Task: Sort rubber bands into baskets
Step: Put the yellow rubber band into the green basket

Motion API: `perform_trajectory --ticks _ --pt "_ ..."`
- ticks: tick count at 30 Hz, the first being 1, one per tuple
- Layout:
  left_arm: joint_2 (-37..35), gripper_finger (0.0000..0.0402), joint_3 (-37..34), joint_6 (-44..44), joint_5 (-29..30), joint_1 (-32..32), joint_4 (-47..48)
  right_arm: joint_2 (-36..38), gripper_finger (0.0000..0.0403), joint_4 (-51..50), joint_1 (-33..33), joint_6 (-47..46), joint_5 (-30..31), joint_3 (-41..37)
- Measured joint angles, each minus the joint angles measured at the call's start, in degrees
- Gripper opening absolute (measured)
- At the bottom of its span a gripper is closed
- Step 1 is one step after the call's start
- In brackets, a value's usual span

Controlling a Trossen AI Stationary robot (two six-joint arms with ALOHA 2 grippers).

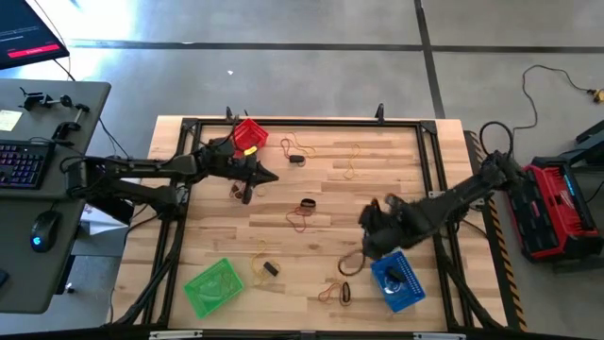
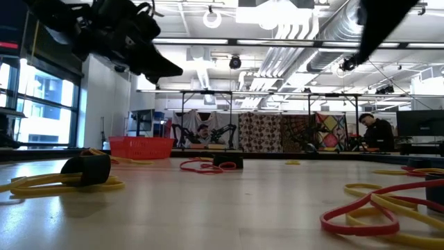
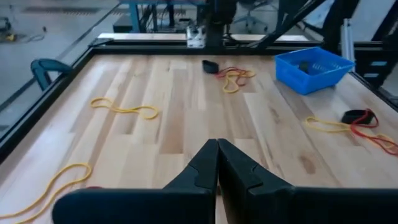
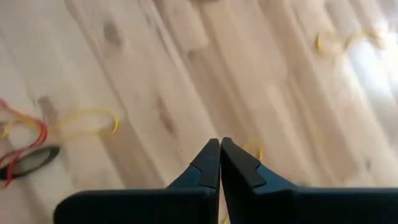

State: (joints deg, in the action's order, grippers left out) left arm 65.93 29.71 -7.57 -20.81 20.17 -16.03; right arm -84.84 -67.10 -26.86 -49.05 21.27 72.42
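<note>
Rubber bands lie loose on the wooden table: a yellow one (image 1: pixel 351 161), a red and a black one together (image 1: pixel 304 212), a yellow one with a black one (image 1: pixel 265 268), and more (image 1: pixel 335 293). The red basket (image 1: pixel 250 134) stands at the far left, the green basket (image 1: pixel 213 287) at the near left, the blue basket (image 1: pixel 397 280) at the near right. My left gripper (image 1: pixel 272 178) hovers shut just near of the red basket, with nothing between its fingers (image 3: pixel 217 147). My right gripper (image 1: pixel 364 221) hovers shut above the table, far-left of the blue basket, also with nothing between its fingers (image 4: pixel 219 147).
A black frame (image 1: pixel 302 123) runs around the table's edges. A desk with a keyboard (image 1: pixel 21 162) and a mouse stands at the left. A red and black machine (image 1: pixel 557 208) sits on the floor at the right. Bare wood shows at the table's middle.
</note>
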Motion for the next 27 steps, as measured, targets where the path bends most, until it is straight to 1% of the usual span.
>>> perform_trajectory --ticks 4,9,13,17,20,22,25,27 --pt "2.3 0.0000 4.4 0.0 0.4 1.7 4.6 3.7 0.0000 9.5 6.4 10.6 0.2 -5.3" --pt "7.8 0.0000 10.8 -1.3 0.4 4.7 9.6 9.2 0.0000 24.3 13.9 21.3 0.0 -16.0" --pt "13.8 0.0000 17.9 -4.3 -0.9 6.8 16.7 12.7 0.0000 40.3 19.8 29.7 -3.7 -25.3" --pt "19.5 0.0000 24.4 -10.6 -1.0 8.1 23.2 14.2 0.0000 56.8 24.8 37.8 -7.2 -33.9" --pt "22.9 0.0000 28.4 -15.4 -1.1 9.0 27.5 14.4 0.0000 68.4 27.9 41.9 -9.8 -39.7" --pt "24.9 0.0000 30.8 -17.0 -1.1 9.6 29.7 14.4 0.0000 75.3 29.5 43.4 -11.3 -43.1" --pt "28.5 0.0000 34.4 -18.0 -1.0 10.3 32.8 14.4 0.0000 82.1 31.0 44.1 -12.9 -47.0" --pt "31.5 0.0000 37.5 -19.0 -0.9 10.9 35.5 14.4 0.0000 84.0 31.4 44.0 -13.0 -48.5"
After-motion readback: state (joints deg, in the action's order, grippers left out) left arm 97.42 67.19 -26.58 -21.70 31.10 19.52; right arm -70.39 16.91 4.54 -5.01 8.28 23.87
